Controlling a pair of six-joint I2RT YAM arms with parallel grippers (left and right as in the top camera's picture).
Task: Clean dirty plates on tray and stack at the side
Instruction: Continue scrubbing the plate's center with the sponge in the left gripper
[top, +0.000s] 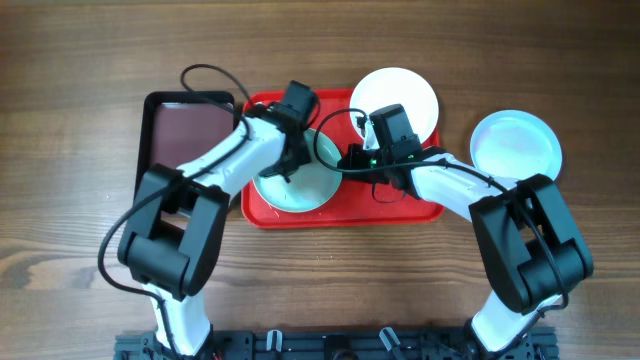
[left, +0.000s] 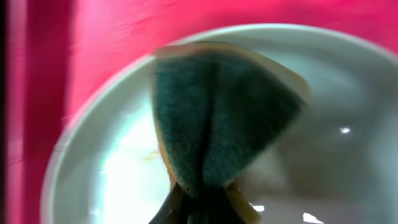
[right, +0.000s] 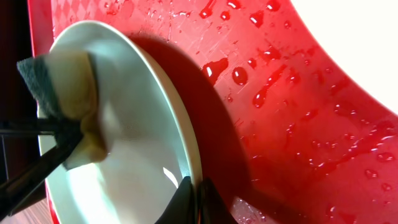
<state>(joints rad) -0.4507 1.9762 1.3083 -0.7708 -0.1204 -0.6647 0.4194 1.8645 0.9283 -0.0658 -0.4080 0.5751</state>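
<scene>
Nearest the right wrist camera, the right gripper (right: 194, 190) is closed on the rim of the pale blue plate (right: 143, 124), pinching only a thin edge; the plate sits on the red tray (right: 280, 93), and the shadow under its rim suggests that side is lifted a little. That narrow hold is the first risk; the rim looks wet, so it may slide out of the jaws under sideways load.

Just beyond, the left gripper (left: 199, 208) is clamped on a folded sponge (left: 217, 118), green scouring face up and pressed into the plate's bowl; a hard wipe towards the pinched rim could twist the plate out of the hold or tip it, and the fold could work loose.

Water droplets (right: 214, 67) cover the tray floor; a freed plate would probably skate rather than stop.

Farther off, the white plate (top: 400, 90) lies at the tray's far right corner, near the right arm; a skidding plate or swinging wrist could strike it.

The second pale blue plate (top: 515, 145) lies on the table (top: 80, 60) well to the right; the dark maroon tray (top: 185, 130) lies just left of the red one, both outside the likely trouble.
</scene>
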